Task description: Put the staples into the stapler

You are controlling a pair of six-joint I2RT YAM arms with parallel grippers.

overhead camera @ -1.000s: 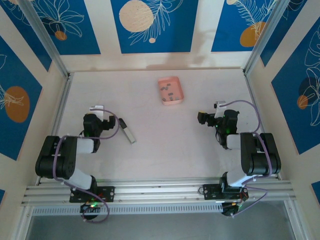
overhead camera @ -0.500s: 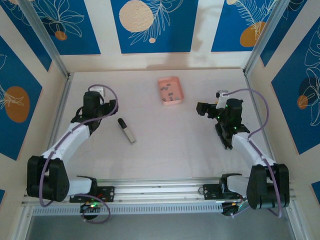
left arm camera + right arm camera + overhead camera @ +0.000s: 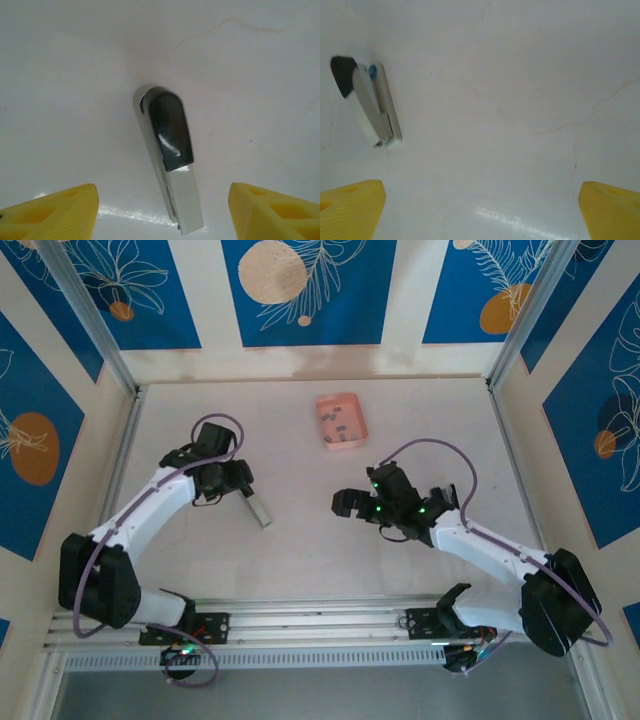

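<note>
The stapler (image 3: 256, 503) lies flat on the white table, left of centre, its black bar at the far end and its silver rail toward the near edge. My left gripper (image 3: 236, 480) hovers right over its far end, open; in the left wrist view the stapler (image 3: 170, 160) lies between the spread yellow fingertips (image 3: 55, 212). My right gripper (image 3: 347, 503) is open to the right of the stapler, apart from it; the right wrist view shows the stapler (image 3: 367, 107) at upper left. The staples (image 3: 342, 426) are dark strips inside the pink tray (image 3: 322, 405).
The pink tray stands at the back centre, well beyond both grippers. Bare table lies between the stapler and the right gripper. Aluminium rails (image 3: 120, 455) border the table's sides, and a rail runs along the near edge.
The left gripper swung from the rear left to just over the stapler. The right arm stretched leftward, carrying its gripper from the right side toward the table's middle. The stapler stayed put.
</note>
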